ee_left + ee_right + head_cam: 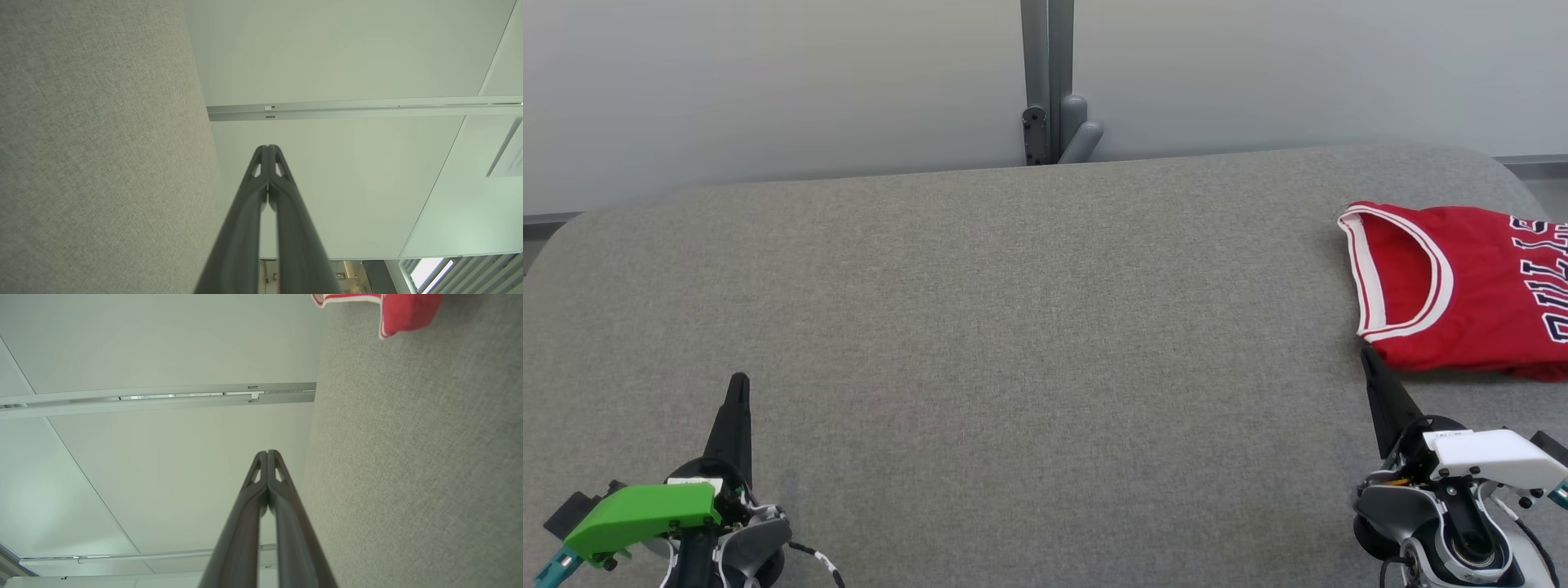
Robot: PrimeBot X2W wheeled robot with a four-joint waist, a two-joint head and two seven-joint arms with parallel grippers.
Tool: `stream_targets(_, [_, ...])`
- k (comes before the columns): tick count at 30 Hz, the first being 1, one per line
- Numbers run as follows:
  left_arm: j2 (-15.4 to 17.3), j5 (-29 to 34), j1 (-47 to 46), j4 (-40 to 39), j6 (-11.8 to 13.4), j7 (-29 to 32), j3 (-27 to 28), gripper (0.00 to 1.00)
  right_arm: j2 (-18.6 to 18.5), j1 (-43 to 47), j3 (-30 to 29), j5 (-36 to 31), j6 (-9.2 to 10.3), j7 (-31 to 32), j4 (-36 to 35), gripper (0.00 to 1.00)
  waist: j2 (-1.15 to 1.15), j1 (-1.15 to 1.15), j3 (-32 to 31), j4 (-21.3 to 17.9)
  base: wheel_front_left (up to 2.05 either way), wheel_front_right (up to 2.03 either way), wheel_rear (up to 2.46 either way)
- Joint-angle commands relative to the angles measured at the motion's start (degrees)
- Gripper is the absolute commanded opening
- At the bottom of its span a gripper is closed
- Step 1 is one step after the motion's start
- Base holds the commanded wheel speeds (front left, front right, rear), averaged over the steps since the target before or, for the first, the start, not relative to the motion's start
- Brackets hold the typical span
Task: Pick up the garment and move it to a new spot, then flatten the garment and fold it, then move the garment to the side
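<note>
Your left pincer (739,382) and right pincer (1365,353) are both pressed together, empty, by the near corners of the grey surface (1013,327). Just beyond the right one lies the garment (1478,294), a red jersey with white-trimmed openings and dark lettering, flat at the right edge.

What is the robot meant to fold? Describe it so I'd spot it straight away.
Start at the wide grey fabric table in the head view. Follow it to its right side, just past the tip of the right tool. There lies the jersey: bright red and sleeveless, with a white-trimmed neckline and dark lettering, vivid against the plain grey.
</note>
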State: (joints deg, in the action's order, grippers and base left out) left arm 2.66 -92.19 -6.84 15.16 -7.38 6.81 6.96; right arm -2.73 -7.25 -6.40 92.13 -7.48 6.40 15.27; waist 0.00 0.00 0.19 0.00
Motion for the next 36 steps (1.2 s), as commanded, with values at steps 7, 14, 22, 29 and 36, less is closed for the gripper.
stream_targets(7, [0.4, -0.12, -0.91, -0.13, -0.24, 0.13, 0.0, 0.0, -0.28, -0.28, 0.09, 0.33, -0.02, 0.13, -0.22, 0.0, 0.0, 0.0, 0.0, 0.0, 0.0, 0.0, 0.0])
stream_targets(14, [0.4, -0.11, -0.91, -0.13, -0.24, 0.13, 0.0, 0.0, -0.28, -0.28, 0.09, 0.33, -0.02, 0.13, -0.22, 0.0, 0.0, 0.0, 0.0, 0.0, 0.0, 0.0, 0.0])
stream_targets(22, [0.4, -0.12, -0.9, -0.13, -0.24, 0.13, 0.0, 0.0, -0.28, -0.28, 0.09, 0.34, -0.02, 0.12, -0.22, 0.0, 0.0, 0.0, 0.0, 0.0, 0.0, 0.0, 0.0])
stream_targets(29, [0.4, -0.12, -0.9, -0.14, -0.24, 0.12, 0.0, 0.0, -0.28, -0.27, 0.1, 0.34, -0.02, 0.12, -0.22, 0.0, 0.0, 0.0, 0.0, 0.0, 0.0, 0.0, 0.0])
stream_targets(36, [0.39, -0.12, -0.9, -0.14, -0.24, 0.12, 0.0, 0.0, -0.28, -0.27, 0.1, 0.34, -0.02, 0.12, -0.22, 0.0, 0.0, 0.0, 0.0, 0.0, 0.0, 0.0, 0.0])
